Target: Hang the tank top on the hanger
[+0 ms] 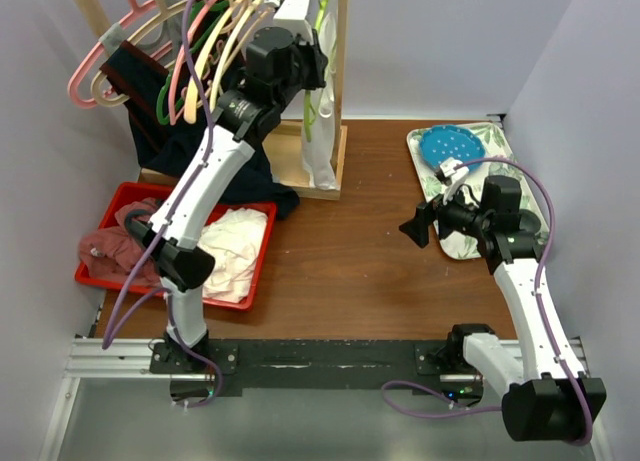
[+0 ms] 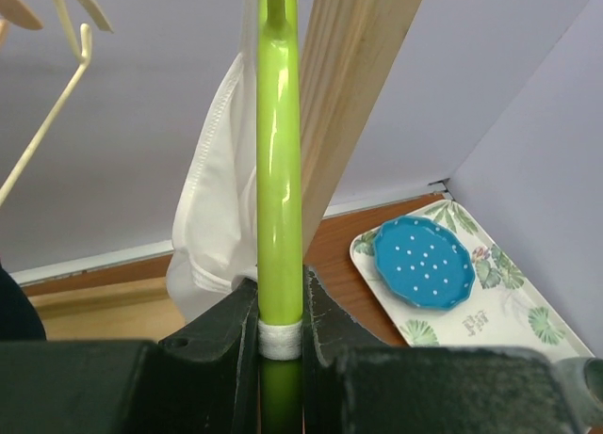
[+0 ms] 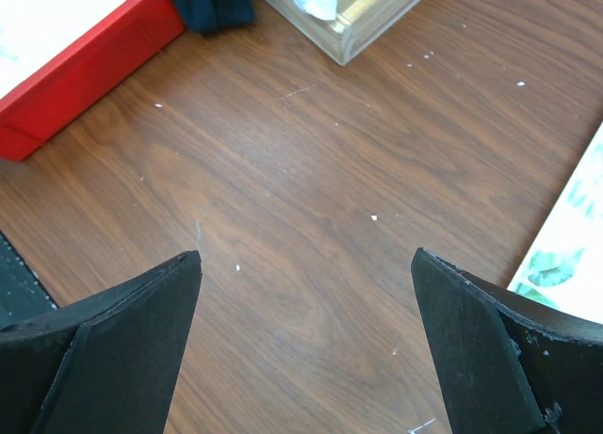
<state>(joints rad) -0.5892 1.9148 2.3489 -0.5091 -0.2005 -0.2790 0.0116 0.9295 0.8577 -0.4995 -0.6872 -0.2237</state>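
The lime-green hanger [image 2: 280, 170] runs upright between my left gripper's jaws, with a white band on it at their tips. My left gripper [image 2: 280, 300] is shut on it, high up at the wooden rack [image 1: 335, 81] at the back of the table. The white tank top [image 2: 212, 227] hangs on the hanger just behind the jaws, beside the rack's wooden post [image 2: 353, 86]. In the top view the tank top [image 1: 318, 151] drapes down below the left gripper [image 1: 305, 51]. My right gripper [image 1: 415, 226] hovers open over bare table, and nothing lies between its fingers [image 3: 141, 321].
A red bin [image 1: 105, 206] of clothes sits at the left. Pink, cream and dark green hangers [image 1: 200, 51] and a navy garment [image 1: 200, 151] hang on the rack. A leaf-patterned tray [image 1: 500, 141] with a blue plate [image 1: 450, 146] lies at the back right.
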